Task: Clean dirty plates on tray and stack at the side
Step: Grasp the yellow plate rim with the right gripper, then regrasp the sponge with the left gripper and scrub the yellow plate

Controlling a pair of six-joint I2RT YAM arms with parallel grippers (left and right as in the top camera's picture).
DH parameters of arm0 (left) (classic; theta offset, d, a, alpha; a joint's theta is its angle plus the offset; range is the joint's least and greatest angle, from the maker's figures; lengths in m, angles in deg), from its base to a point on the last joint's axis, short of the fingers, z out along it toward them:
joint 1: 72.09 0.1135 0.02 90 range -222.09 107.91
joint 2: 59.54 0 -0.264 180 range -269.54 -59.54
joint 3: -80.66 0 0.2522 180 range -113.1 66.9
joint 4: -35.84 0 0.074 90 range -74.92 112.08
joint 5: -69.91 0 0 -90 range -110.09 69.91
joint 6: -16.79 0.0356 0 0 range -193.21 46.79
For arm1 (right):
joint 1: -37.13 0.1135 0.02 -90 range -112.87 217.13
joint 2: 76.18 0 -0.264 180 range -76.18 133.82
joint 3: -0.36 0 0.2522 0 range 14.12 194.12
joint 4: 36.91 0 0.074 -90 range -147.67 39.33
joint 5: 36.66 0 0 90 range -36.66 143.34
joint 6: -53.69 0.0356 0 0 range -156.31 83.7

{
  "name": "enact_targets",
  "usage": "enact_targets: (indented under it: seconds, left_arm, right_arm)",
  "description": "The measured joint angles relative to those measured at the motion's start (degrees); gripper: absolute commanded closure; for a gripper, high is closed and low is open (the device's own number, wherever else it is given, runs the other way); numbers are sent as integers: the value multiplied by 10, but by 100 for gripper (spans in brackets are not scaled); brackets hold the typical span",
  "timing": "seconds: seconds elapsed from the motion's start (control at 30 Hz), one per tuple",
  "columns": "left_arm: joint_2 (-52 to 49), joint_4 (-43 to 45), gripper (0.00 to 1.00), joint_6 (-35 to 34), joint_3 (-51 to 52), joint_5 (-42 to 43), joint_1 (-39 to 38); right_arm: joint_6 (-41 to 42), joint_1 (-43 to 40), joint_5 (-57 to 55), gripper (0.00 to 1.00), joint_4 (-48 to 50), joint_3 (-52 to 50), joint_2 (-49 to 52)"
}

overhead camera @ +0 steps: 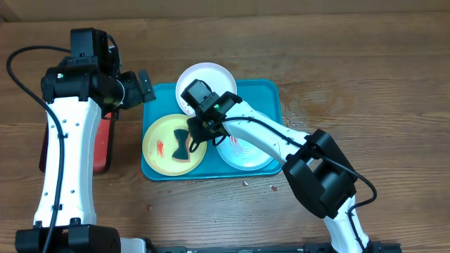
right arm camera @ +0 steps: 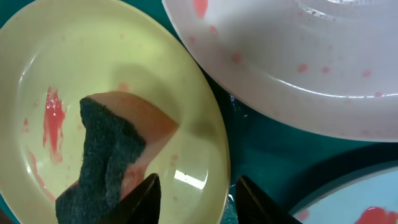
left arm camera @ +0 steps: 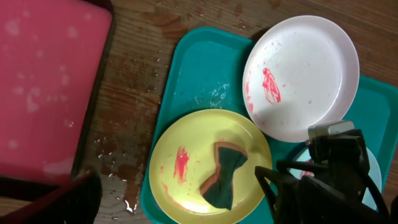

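Note:
The teal-blue tray (overhead camera: 264, 91) holds three plates. The yellow-green plate (overhead camera: 162, 144) has red smears and a dark green and orange sponge (overhead camera: 182, 143) lying on it. The white plate (overhead camera: 211, 77) leans over the tray's far rim, with red smears. The light teal plate (overhead camera: 242, 156) sits at the right, partly under my right arm. My right gripper (overhead camera: 200, 130) is open, its fingers (right arm camera: 198, 193) either side of the yellow plate's right rim (right arm camera: 93, 56), beside the sponge (right arm camera: 106, 155). My left gripper (overhead camera: 140, 88) is open and empty above the tray's left edge.
A red tray with a dark rim (overhead camera: 102, 144) lies left of the teal tray, partly under my left arm. Water drops wet the wood (left arm camera: 118, 180) between the two trays. Small crumbs (overhead camera: 246, 184) lie in front of the tray.

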Motion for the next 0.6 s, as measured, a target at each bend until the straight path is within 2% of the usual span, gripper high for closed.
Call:
enact_targets:
  seconds: [0.2,0.23,0.27,0.33,0.43,0.47,0.53,0.6]
  left_arm:
    - [0,0,0,0,2,0,0]
    - [0,-2,5,0,2,0,0]
    - [0,-4,13,0,2,0,0]
    - [0,-8,30,2,2,5,-1]
    - [0,-5,62,4,19,17,-5]
    - [0,-4,69,3,37,22,-8]
    - [-3,10,69,3,76,40,-8]
    - [-10,37,62,3,117,63,-8]
  right_arm:
    - [7,0,-2,61,-16,0,28]
    - [8,0,-1,67,-16,0,31]
    - [8,0,-1,69,-18,2,30]
    - [9,0,-1,73,-21,2,31]
    - [12,0,0,89,-24,2,31]
    - [10,0,1,90,-24,2,31]
    - [11,0,4,91,-23,2,33]
    - [12,0,6,91,-23,2,33]
